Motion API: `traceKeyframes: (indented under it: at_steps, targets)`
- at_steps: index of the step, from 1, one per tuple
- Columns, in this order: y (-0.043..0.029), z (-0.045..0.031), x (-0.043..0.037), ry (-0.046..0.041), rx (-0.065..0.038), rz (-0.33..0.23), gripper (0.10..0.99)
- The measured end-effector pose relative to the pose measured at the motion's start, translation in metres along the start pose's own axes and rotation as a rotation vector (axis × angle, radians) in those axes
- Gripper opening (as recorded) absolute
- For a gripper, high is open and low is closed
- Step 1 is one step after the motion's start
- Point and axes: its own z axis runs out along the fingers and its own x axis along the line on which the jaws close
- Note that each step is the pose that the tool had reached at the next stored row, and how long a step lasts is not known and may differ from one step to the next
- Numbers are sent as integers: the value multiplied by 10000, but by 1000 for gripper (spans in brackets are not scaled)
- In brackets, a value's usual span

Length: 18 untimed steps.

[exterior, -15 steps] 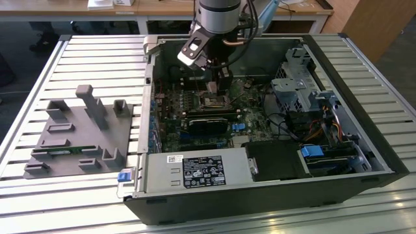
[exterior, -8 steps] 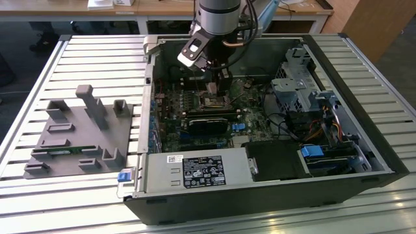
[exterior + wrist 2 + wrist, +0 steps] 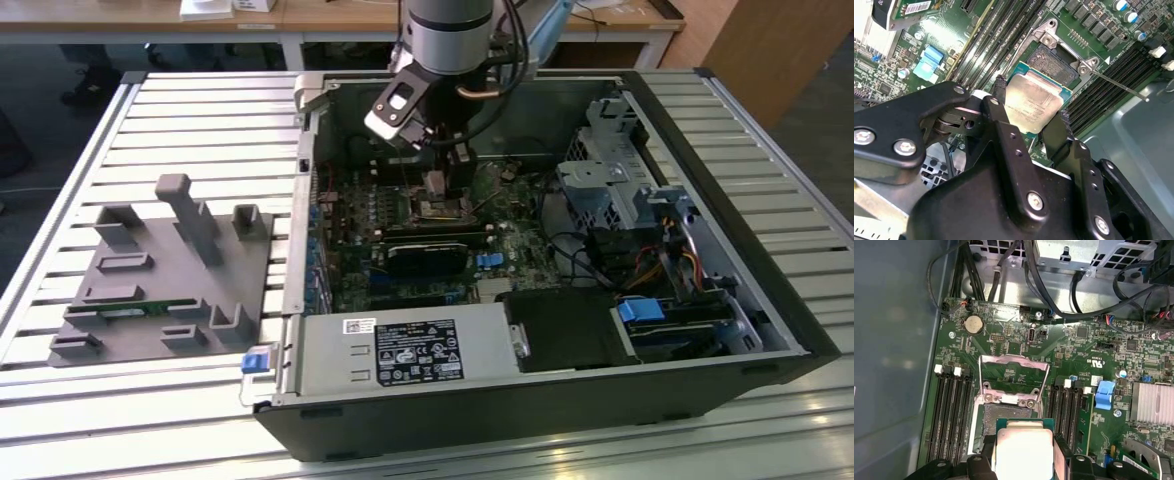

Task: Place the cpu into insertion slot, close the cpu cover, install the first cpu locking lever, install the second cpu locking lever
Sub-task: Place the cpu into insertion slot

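Silver-grey metal showed between the black fingers point(image 3: 1066, 132) of the pincer point(image 3: 1031, 102), which was clamped on two opposite edges of the cpu point(image 3: 1035, 99). In the first wrist view I saw the chip held flat, top side up, over the near part of the insertion slot point(image 3: 1058, 61). The rest of the slot's dark centre lay bare beyond it. I could not tell whether the chip touched the slot.

In the first wrist view the cpu point(image 3: 1024, 449) sat in the pincer point(image 3: 1024, 446) just short of the slot point(image 3: 996, 421). The cpu cover point(image 3: 1013, 360) stood swung up on the slot's far side, so green board showed through its cut-out. Long black memory slots point(image 3: 951, 410) ran along both flanks of the slot. A thin locking lever point(image 3: 1119, 85) stuck out sideways from the slot's corner bracket, unlatched.

In the exterior view the arm reached down into the open computer case point(image 3: 787, 330), with the pincer point(image 3: 441, 185) low over the board. The case lay on a slatted metal bench point(image 3: 200, 110). A grey holding fixture point(image 3: 167, 270) sat beside it, toward the exterior view's left.
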Motion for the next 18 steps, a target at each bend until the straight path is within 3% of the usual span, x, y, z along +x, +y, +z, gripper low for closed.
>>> traceKeyframes:
  at_steps: [14,18]
  targets:
    - [-3,45,4,-3,0,25,537]
    - [-4,68,9,-40,-3,502,537]
